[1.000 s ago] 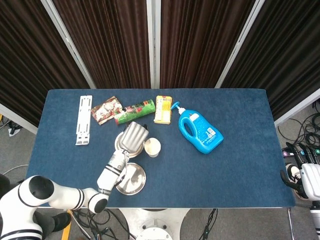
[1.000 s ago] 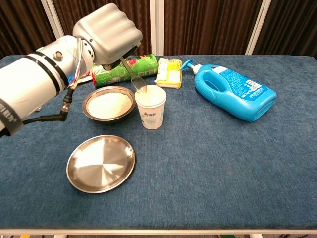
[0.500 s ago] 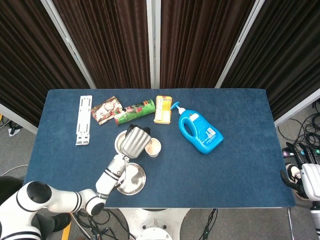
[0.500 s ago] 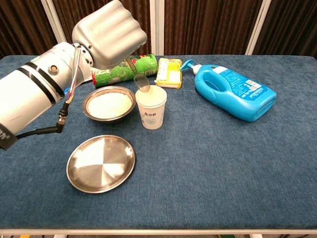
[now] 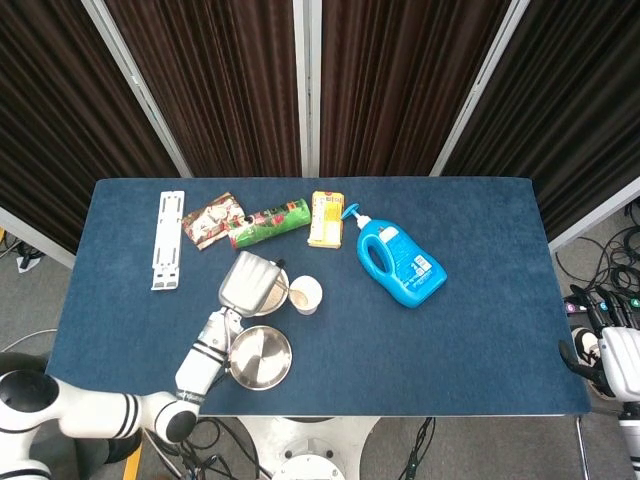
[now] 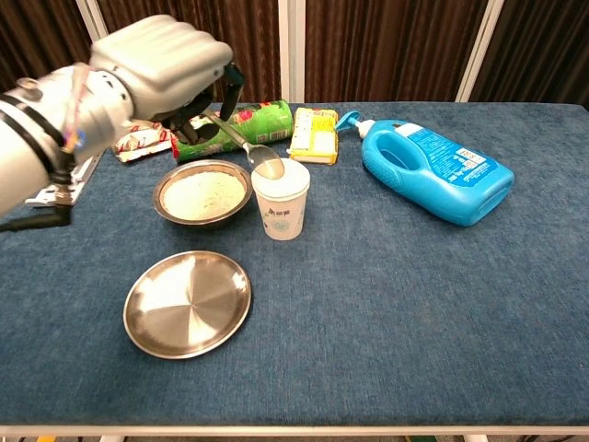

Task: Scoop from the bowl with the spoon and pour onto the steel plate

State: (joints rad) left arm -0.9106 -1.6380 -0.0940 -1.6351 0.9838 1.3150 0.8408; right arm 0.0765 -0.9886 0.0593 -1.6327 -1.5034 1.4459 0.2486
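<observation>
Left robot hand [image 6: 156, 69]: fingers curled around the handle of the spoon [image 6: 250, 150], held above the bowl [image 6: 202, 195], with the spoon's scoop end just over the rim of the paper cup [image 6: 281, 200]. Bowl: holds pale powder, sits left of the cup toward the counter's [image 6: 414, 304] left half; steel plate [image 6: 188, 303] lies near the front edge, before the bowl. Right robot hand: only a part shows past the counter's right front corner, state cannot be told.

My left hand [image 6: 161, 69] is pale grey. The bench [image 6: 396, 295] is dark blue, the plate [image 6: 188, 303] shiny steel, the cup [image 6: 281, 199] white, the jug [image 6: 438, 173] bright blue, the bowl's [image 6: 202, 194] powder off-white.
</observation>
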